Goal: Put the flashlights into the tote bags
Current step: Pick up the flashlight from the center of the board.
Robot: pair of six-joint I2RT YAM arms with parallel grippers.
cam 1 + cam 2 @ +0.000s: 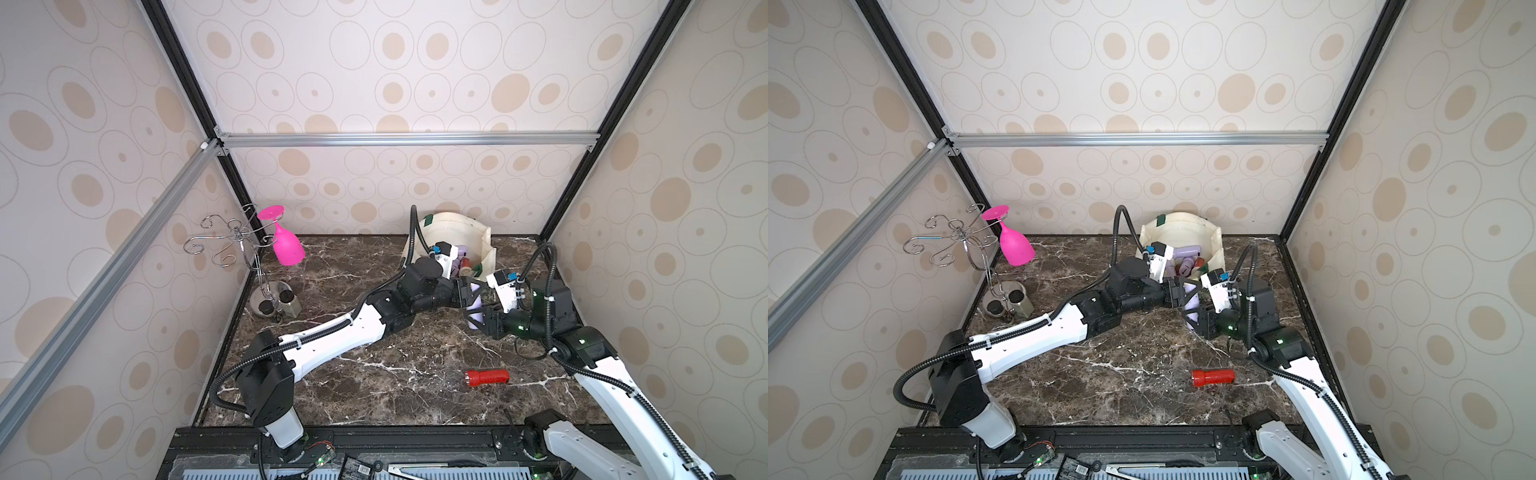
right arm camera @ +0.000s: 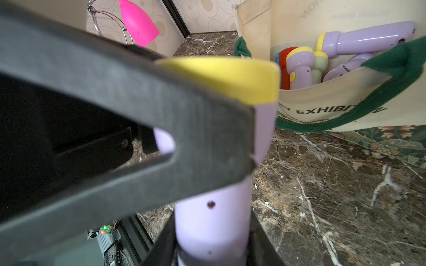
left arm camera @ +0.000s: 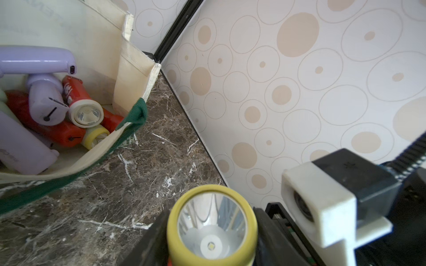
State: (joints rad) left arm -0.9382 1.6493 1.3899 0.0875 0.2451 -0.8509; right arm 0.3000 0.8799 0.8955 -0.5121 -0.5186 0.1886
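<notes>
Here, lilac flashlight [image 2: 212, 218] held just beside tote bag [image 1: 457, 220], right gripper [image 1: 482, 322] clamped on its body, left gripper [image 1: 469, 296] clamped at its yellow-ringed head, other flashlights [image 3: 46, 103] piled inside bag, red flashlight [image 1: 487, 377] lying on table [image 1: 374, 374], well apart.

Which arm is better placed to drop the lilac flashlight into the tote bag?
Left, probably. The left gripper clasps the lilac flashlight at its head end, nearer the tote bag and its open mouth; the right gripper holds the tail, farther away.
</notes>
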